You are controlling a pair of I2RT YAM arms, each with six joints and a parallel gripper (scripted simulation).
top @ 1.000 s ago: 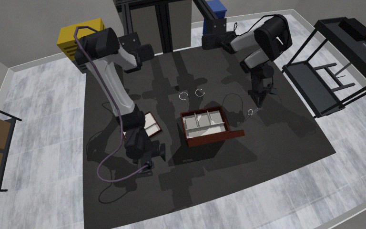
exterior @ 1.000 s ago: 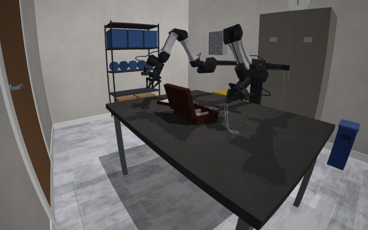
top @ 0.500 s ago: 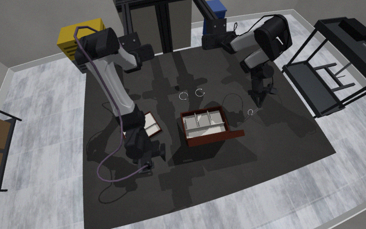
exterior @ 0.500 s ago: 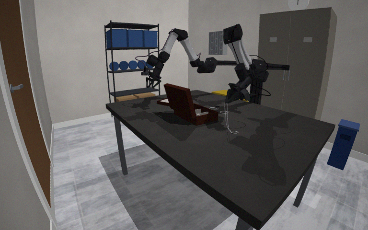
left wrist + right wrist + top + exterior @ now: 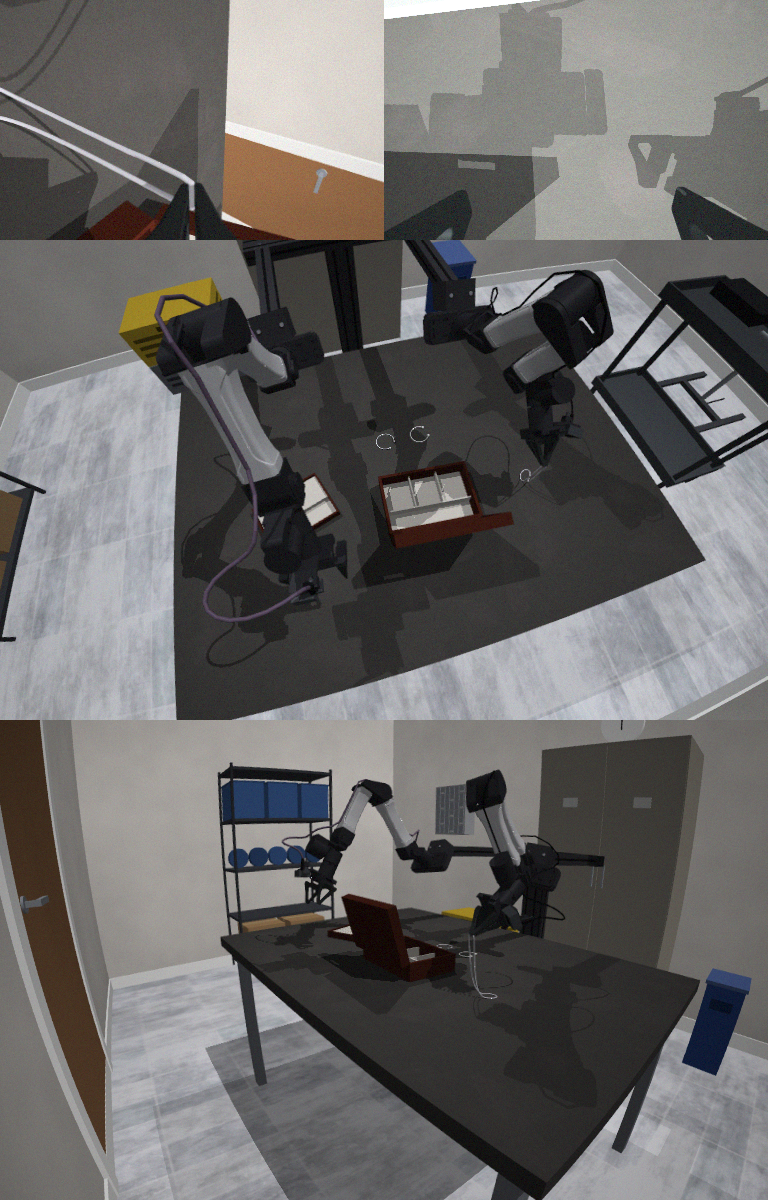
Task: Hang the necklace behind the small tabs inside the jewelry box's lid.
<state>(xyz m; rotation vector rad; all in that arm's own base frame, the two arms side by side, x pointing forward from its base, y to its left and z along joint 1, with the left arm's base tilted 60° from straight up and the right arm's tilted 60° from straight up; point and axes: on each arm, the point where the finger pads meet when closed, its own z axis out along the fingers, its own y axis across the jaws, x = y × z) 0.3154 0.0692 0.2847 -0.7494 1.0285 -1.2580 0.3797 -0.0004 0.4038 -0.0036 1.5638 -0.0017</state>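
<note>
With the necklace [image 5: 520, 474] [image 5: 471, 963] [image 5: 125, 150] grasped in the clenched left claw [image 5: 543, 464] [image 5: 472, 932] [image 5: 191, 193], hanging seems in hand; next, it should be raised and lowered behind the lid's [image 5: 436, 529] [image 5: 373, 929] tabs

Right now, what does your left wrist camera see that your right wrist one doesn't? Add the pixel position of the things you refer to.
Only the left wrist view shows the necklace [image 5: 125, 150] [image 5: 520, 474] [image 5: 488, 997] pinched in my shut left jaws, part of the red box [image 5: 120, 220] [image 5: 436, 531] [image 5: 373, 923], and a brown door [image 5: 280, 185] [image 5: 56, 889] with its handle [image 5: 321, 174] [image 5: 33, 902].

Only the right wrist view shows my right jaws, wide open with nothing between them.

Both show the table [image 5: 150, 50] [image 5: 684, 30] [image 5: 594, 523] [image 5: 430, 1036] with dark shadows [image 5: 175, 130] [image 5: 534, 50] [image 5: 396, 636] [image 5: 555, 1059] on it.
</note>
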